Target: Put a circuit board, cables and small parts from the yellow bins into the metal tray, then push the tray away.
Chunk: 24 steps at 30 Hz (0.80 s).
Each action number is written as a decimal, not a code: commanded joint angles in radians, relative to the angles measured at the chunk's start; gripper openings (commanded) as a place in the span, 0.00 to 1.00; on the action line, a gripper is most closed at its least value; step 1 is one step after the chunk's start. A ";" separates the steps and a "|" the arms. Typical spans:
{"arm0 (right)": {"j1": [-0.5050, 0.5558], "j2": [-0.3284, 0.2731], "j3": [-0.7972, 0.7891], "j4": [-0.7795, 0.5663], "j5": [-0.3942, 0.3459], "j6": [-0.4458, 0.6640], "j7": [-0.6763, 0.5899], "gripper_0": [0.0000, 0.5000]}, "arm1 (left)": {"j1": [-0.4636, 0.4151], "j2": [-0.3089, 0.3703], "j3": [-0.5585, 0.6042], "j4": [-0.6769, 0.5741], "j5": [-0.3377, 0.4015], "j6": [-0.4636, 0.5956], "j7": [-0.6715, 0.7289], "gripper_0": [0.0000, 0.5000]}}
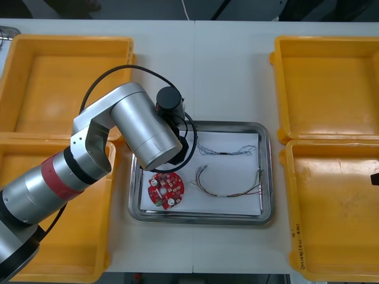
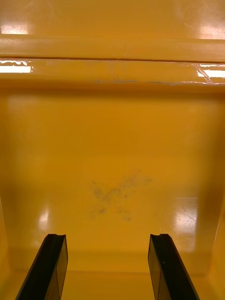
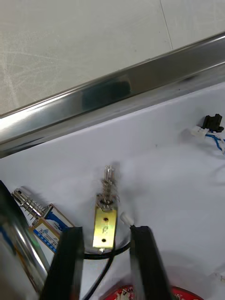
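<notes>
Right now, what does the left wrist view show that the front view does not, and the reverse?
Left wrist view adds: two small metal parts, one between the open left gripper's fingers, the other beside them. Front view adds: four yellow bins, a red and yellow cable, the left arm above the metal tray. Both share that tray, the round red circuit board and the twisted blue and white cable. The right gripper hangs open over a bin.

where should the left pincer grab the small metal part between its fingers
Likely the small metal part's boxy body, across its two flat long sides, coming straight down: it lies flat in the metal tray, and its spring end looks too thin. The open left pincer straddles it.
</notes>
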 commanded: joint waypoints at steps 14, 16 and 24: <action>0.020 -0.032 -0.027 -0.030 -0.005 0.003 -0.039 1.00 | 0.007 -0.017 -0.014 -0.020 -0.025 -0.016 0.111 1.00; 0.021 -0.032 -0.027 -0.030 -0.007 0.003 -0.039 1.00 | 0.007 -0.012 -0.012 -0.031 -0.025 -0.016 0.113 1.00; 0.020 -0.032 -0.010 -0.034 -0.011 0.003 -0.044 1.00 | 0.007 0.014 0.095 -0.136 0.043 0.092 0.105 1.00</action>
